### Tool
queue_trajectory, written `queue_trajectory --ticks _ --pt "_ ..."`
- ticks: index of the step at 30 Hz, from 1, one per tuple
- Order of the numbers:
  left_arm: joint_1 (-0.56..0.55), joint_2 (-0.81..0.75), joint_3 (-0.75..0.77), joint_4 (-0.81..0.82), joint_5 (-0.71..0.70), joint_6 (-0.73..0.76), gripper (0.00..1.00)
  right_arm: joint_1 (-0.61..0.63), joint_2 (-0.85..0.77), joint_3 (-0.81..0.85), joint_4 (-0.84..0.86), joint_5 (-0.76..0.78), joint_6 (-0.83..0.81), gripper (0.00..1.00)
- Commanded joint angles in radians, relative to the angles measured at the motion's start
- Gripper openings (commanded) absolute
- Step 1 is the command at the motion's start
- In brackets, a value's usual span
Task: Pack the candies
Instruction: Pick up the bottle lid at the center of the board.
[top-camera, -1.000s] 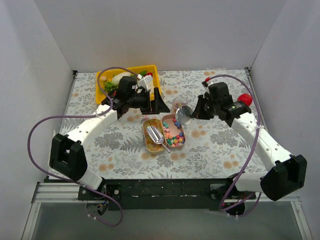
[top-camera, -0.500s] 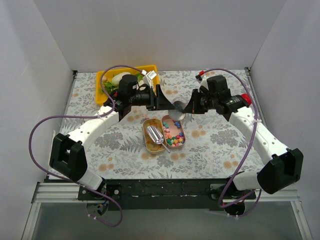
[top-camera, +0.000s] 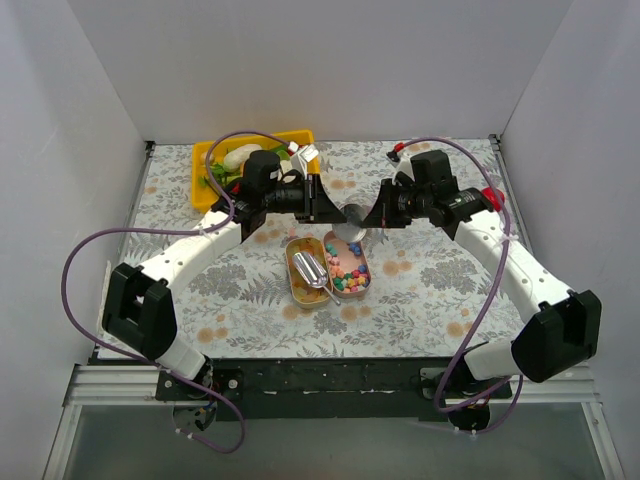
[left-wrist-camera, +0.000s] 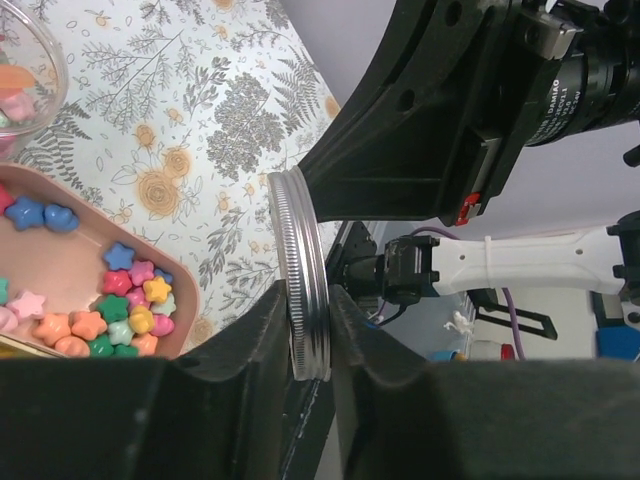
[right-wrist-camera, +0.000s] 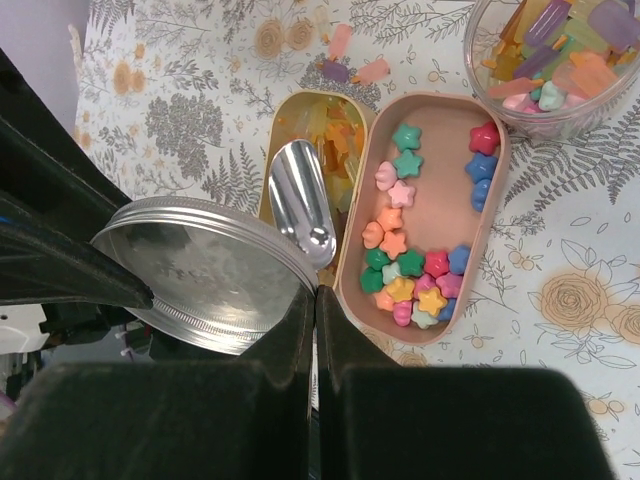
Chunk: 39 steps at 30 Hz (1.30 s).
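The lid (right-wrist-camera: 200, 270) is clamped in the jaws of both left gripper (left-wrist-camera: 308, 330) and right gripper (right-wrist-camera: 315, 300); some candies (right-wrist-camera: 410, 260) are left unpacked.

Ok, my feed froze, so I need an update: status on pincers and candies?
Both shut on the lid, held aloft: left pincer, right pincer. Loose candies in the pink tray. Idle scoop alongside.

You see a yellow tray (top-camera: 203, 155) with toy vegetables (top-camera: 240, 155) at the far left of the flowered tablecloth (top-camera: 420, 290). A red ball (top-camera: 490, 196) lies near the far right edge, partly hidden.
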Motion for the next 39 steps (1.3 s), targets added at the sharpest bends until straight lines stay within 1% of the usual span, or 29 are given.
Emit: queue_trajectory --ticks 1,2,3,5,8,10,11,12,13,15,17,18,21,22,24,25,26,29,32,33,34,35,36,38,39 --pt "-0.004 0.001 0.055 -0.043 -0.007 0.062 0.13 -0.003 0.008 0.055 0.053 -0.037 0.012 0.01" --pt "-0.004 0.001 0.058 -0.051 -0.01 0.067 0.1 -0.002 0.009 0.06 0.05 -0.039 0.012 0.01" --pt "-0.004 0.001 0.058 -0.06 -0.016 0.071 0.05 -0.002 0.014 0.064 0.049 -0.042 0.012 0.01" --pt "-0.004 0.003 0.068 -0.071 -0.033 0.074 0.01 -0.003 0.022 0.078 0.043 -0.05 0.012 0.01" --pt "-0.006 0.006 0.089 -0.1 -0.059 0.077 0.0 -0.002 0.026 0.09 0.038 -0.048 0.012 0.01" --pt "-0.004 0.013 0.103 -0.12 -0.07 0.074 0.0 -0.002 0.023 0.094 0.04 -0.038 0.011 0.06" --pt "-0.004 0.015 0.108 -0.127 -0.076 0.073 0.0 -0.002 0.023 0.098 0.035 -0.031 0.011 0.1" --pt "-0.004 0.019 0.12 -0.141 -0.091 0.067 0.0 -0.002 0.019 0.103 0.033 -0.024 0.009 0.19" --pt "-0.004 0.024 0.124 -0.149 -0.1 0.062 0.0 -0.003 0.013 0.104 0.035 -0.007 0.009 0.24" --pt "-0.001 0.027 0.14 -0.172 -0.12 0.044 0.0 -0.006 0.0 0.112 0.036 0.01 0.008 0.38" --pt "0.008 0.041 0.152 -0.186 -0.12 0.024 0.0 -0.009 -0.018 0.117 0.044 0.03 0.008 0.47" --pt "0.014 0.047 0.164 -0.205 -0.119 -0.005 0.0 -0.014 -0.026 0.117 0.056 0.041 0.008 0.54" --pt "0.049 0.076 0.189 -0.235 -0.073 -0.062 0.0 -0.014 -0.069 0.1 0.099 0.065 -0.033 0.61" --pt "0.062 0.084 0.199 -0.236 -0.029 -0.115 0.0 -0.014 -0.092 0.071 0.142 0.059 -0.053 0.63" --pt "0.1 0.108 0.209 -0.239 0.024 -0.179 0.0 -0.012 -0.118 0.046 0.176 0.052 -0.101 0.65" --pt "0.111 0.116 0.219 -0.239 0.06 -0.235 0.0 -0.012 -0.148 0.02 0.225 0.033 -0.145 0.66" --pt "0.131 0.124 0.23 -0.245 0.068 -0.26 0.0 -0.009 -0.162 0.002 0.248 0.027 -0.171 0.66" --pt "0.161 0.137 0.255 -0.256 0.093 -0.35 0.0 0.073 -0.195 -0.006 0.291 0.084 -0.282 0.67" --pt "0.174 0.141 0.259 -0.261 0.076 -0.432 0.0 0.141 -0.159 0.043 0.267 0.16 -0.374 0.67" --pt "0.175 0.139 0.253 -0.261 0.069 -0.45 0.0 0.203 -0.143 0.054 0.267 0.232 -0.398 0.67" --pt "0.177 0.141 0.249 -0.262 0.061 -0.467 0.0 0.236 -0.135 0.06 0.265 0.274 -0.453 0.67" --pt "0.181 0.139 0.244 -0.282 0.05 -0.501 0.0 0.295 -0.127 0.069 0.271 0.307 -0.478 0.67" --pt "0.183 0.142 0.244 -0.285 0.044 -0.51 0.0 0.322 -0.106 0.075 0.273 0.365 -0.506 0.67" --pt "0.183 0.144 0.256 -0.326 0.027 -0.525 0.0 0.391 -0.077 0.1 0.271 0.43 -0.57 0.64" --pt "0.185 0.145 0.262 -0.345 0.003 -0.527 0.0 0.412 -0.048 0.109 0.268 0.496 -0.586 0.64"
